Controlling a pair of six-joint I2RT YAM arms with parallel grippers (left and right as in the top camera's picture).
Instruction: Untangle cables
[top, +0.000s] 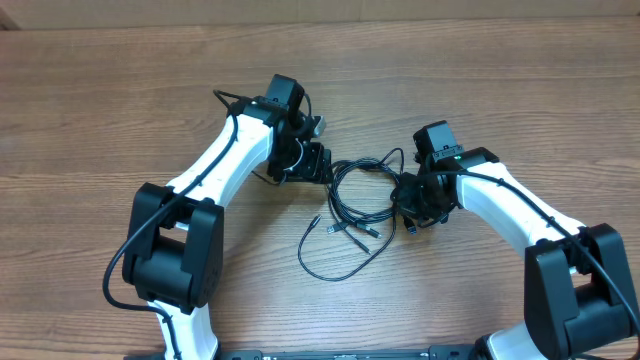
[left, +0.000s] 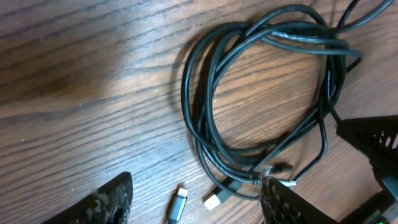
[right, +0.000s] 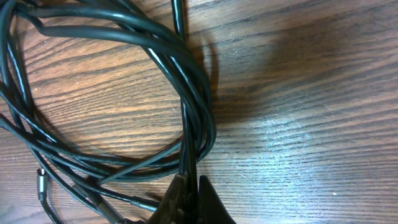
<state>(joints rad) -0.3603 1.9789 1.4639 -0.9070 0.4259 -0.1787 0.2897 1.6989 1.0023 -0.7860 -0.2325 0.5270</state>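
Observation:
The cables lie as a tangled black coil in the middle of the table, between my two grippers. A loose loop trails toward the front. In the left wrist view the coil lies just ahead of my left gripper. That gripper is open, and two plug ends rest on the wood between its fingers. Its right finger hovers above a strand at the coil's near edge. My right gripper is shut on a strand of the coil, at the coil's right side.
The wooden table stretches around the cables on all sides. Both white arms reach in from the front corners. Thick black wires run along the arms. The tip of the right gripper shows at the right edge of the left wrist view.

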